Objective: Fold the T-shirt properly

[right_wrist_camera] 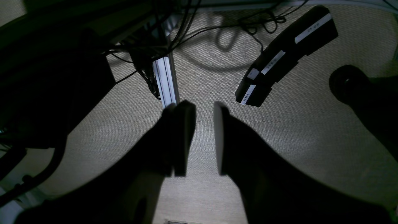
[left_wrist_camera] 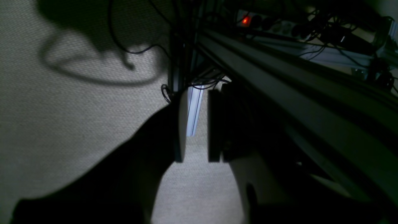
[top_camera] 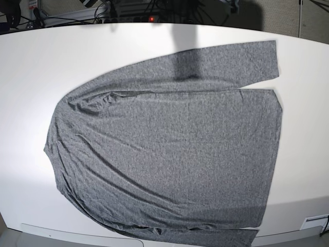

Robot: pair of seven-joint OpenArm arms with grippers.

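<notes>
fingers [left_wrist_camera: 182,130] of the left gripper [left_wrist_camera: 196,127] stand parted with a clear gap between them and nothing in it; they hang over beige woven carpet [left_wrist_camera: 62,124], beside a dark metal rail [left_wrist_camera: 279,93], touching nothing. fingers [right_wrist_camera: 185,137] of the right gripper [right_wrist_camera: 203,138] are likewise parted and bare, released, over the same carpet, with a pale aluminium post [right_wrist_camera: 166,81] and loose black cables [right_wrist_camera: 248,21] beyond them and a black bar with white labels [right_wrist_camera: 286,56] off to one side.

neither gripper shows in the base view. there the t-shirt [top_camera: 169,154] lies flat and spread on the white table [top_camera: 41,67], well apart from both grippers. its long axis runs left to right across that view: the shoulder end points to the view's left, the straight hem to the right. one long sleeve [top_camera: 221,64] lies along the far edge of the body, its cuff toward the right; the other sleeve runs along the near edge, partly cut off by the frame. soft creases fan from the left end.
</notes>
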